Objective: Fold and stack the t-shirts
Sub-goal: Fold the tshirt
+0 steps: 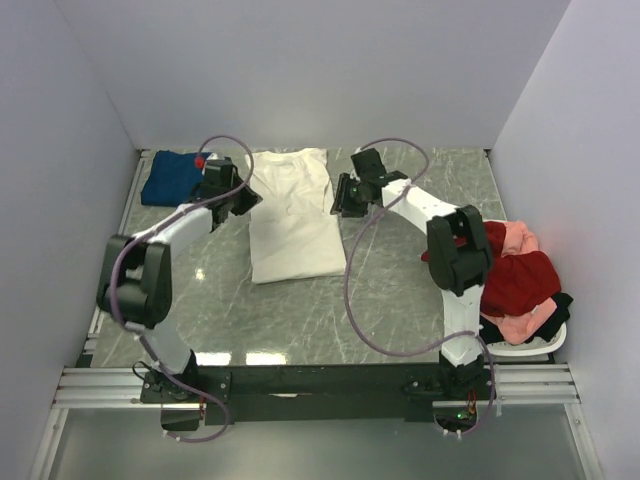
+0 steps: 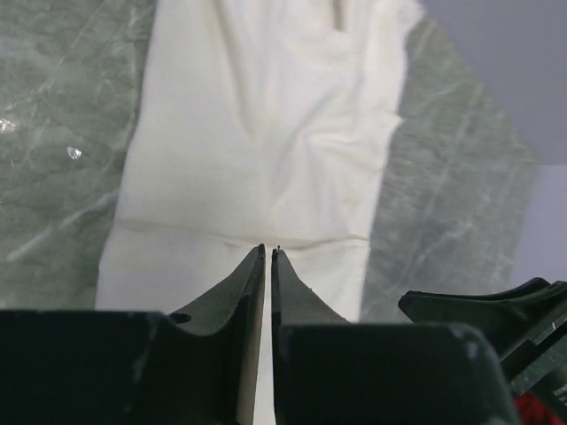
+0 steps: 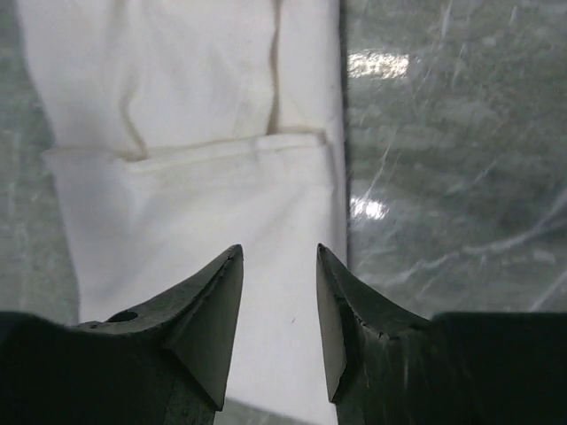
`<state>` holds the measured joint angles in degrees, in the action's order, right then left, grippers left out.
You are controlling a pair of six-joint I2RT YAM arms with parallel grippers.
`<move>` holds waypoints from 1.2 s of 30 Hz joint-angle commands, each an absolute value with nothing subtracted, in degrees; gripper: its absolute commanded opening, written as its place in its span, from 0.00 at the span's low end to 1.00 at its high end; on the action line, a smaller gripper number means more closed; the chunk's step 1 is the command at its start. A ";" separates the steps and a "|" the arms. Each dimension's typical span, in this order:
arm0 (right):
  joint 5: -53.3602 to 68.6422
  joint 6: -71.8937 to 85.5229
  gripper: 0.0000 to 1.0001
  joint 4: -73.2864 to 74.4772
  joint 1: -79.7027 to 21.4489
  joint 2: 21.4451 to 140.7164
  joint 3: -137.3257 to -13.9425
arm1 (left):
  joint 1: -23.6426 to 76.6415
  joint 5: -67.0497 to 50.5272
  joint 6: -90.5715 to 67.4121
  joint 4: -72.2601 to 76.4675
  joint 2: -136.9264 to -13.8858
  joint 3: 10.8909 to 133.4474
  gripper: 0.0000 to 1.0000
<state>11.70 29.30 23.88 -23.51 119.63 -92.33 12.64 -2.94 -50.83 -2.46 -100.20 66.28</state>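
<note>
A cream-white t-shirt [image 1: 290, 215] lies flat mid-table, folded into a long strip with its sleeves tucked in. My left gripper [image 1: 250, 200] hovers at its left edge. In the left wrist view the left gripper [image 2: 267, 250] is parted only by a thin slit over the shirt [image 2: 257, 133], with nothing held. My right gripper [image 1: 340, 195] hangs at the shirt's right edge. It stands open [image 3: 279, 250] above the cloth [image 3: 195, 204], holding nothing. A folded dark blue t-shirt [image 1: 175, 177] rests at the far left. Red, pink and black t-shirts [image 1: 515, 275] are heaped at the right.
The heap sits in a white basket [image 1: 535, 345] at the table's right edge. Walls close in the far side and both sides. The green marble tabletop [image 1: 300, 310] shows bare in front of the cream shirt.
</note>
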 commanded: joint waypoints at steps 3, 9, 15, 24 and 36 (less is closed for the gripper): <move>12.82 30.76 0.46 18.03 -27.33 107.59 -83.60 | 14.50 -2.37 -53.43 -1.50 -90.01 58.02 0.02; 13.27 33.66 0.46 10.29 -31.64 103.10 -70.68 | 17.74 -4.66 -54.14 2.55 -86.92 48.61 0.01; 13.18 37.08 0.45 5.37 -31.47 100.55 -57.76 | 20.39 -3.16 -55.81 3.95 -84.73 39.48 0.01; 13.45 38.85 0.44 0.18 -31.46 96.07 -44.83 | 21.62 -2.55 -56.51 6.94 -83.32 30.33 0.01; 12.30 37.53 0.43 1.76 -31.64 86.05 -37.18 | 21.62 -1.84 -55.37 -2.17 -68.74 32.07 0.01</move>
